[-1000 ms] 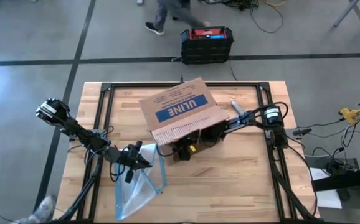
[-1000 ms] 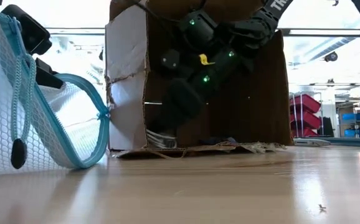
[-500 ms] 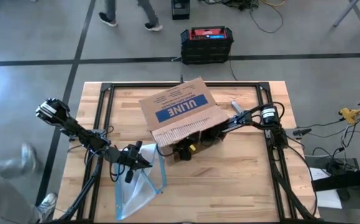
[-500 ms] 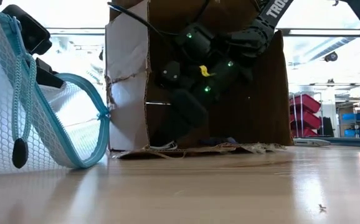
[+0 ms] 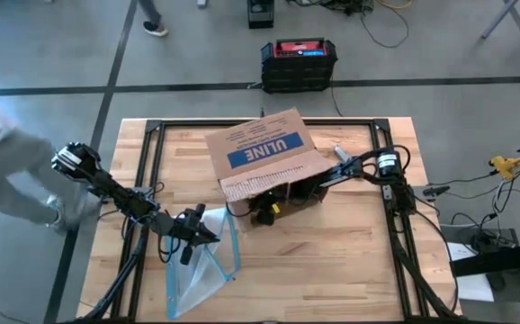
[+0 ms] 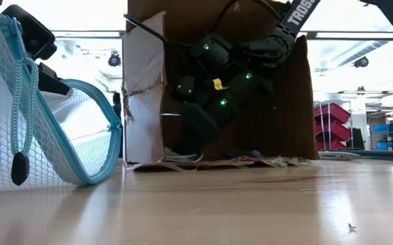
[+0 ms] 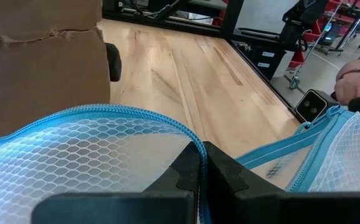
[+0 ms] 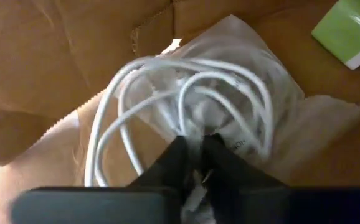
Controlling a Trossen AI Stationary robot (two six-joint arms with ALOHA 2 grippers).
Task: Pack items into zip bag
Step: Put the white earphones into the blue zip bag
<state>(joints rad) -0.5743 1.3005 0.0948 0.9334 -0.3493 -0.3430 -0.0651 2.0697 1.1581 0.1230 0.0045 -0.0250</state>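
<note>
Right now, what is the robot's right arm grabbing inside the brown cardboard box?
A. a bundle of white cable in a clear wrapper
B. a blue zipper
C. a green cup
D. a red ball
A: the right gripper is shut on the coiled white cable in its clear plastic wrapper, inside the brown cardboard box.

The cardboard box [image 5: 264, 160] hides the white cable from the high view, but the right gripper shows at the open front of the box. In the low view the zip bag [image 6: 43, 126] is cut off beside the box. A blurred person [image 5: 13, 175] passes well beyond the bag.
</note>
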